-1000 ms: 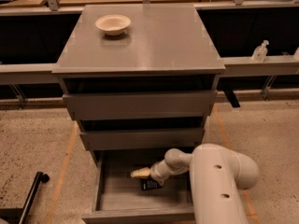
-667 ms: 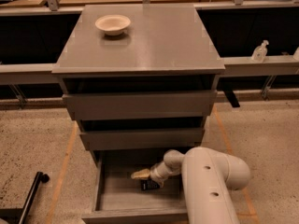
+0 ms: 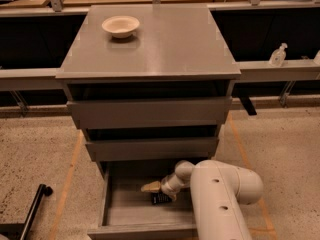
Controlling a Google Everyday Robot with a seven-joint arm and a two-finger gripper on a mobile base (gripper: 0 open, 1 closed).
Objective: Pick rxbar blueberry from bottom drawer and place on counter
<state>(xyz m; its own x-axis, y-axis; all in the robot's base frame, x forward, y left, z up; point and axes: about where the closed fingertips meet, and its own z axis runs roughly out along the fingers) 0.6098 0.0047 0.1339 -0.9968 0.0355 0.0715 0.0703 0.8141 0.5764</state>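
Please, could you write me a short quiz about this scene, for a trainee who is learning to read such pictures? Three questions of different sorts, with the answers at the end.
1. True or false: the bowl stands on the counter.
2. Where is the gripper? A) over the bowl; B) down inside the open bottom drawer; C) flat on the counter.
3. Short answer: which small dark thing shows in the drawer right next to the gripper?

Key
1. True.
2. B.
3. The rxbar blueberry.
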